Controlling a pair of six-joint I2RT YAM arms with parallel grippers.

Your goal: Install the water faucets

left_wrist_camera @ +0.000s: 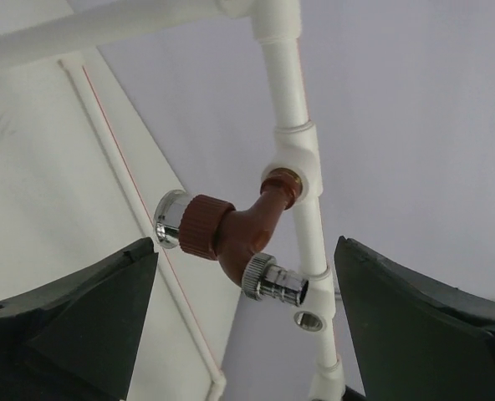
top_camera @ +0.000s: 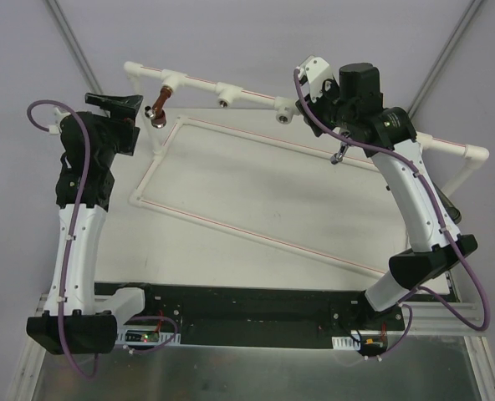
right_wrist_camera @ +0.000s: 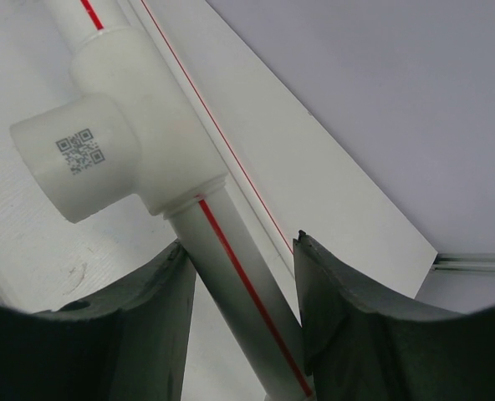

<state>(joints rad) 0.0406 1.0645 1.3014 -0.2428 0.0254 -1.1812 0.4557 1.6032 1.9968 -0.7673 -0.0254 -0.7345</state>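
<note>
Weight seemed slight and the body stiff in the reddish-brown faucet (left_wrist_camera: 231,230), seated in a socket on the white pipe (left_wrist_camera: 285,67), likeliest gripped by its ribbed collar, not the slick chrome; the left pincer (left_wrist_camera: 246,251) gaped just short of it untouching, while the right pincer (right_wrist_camera: 241,246) straddled the pipe, its grip unclear.

A plain pale lavender-grey backdrop (top_camera: 231,42) fills the room behind and to both sides. Two grey metal poles cross it on a slant, one at the upper left (top_camera: 73,42), one at the upper right (top_camera: 456,42). The white table (top_camera: 231,175) ends at its near edge in a black strip (top_camera: 256,305), then a brushed metal sheet (top_camera: 256,372) with a dull sheen. The light is soft and even, casting faint shadows.
</note>
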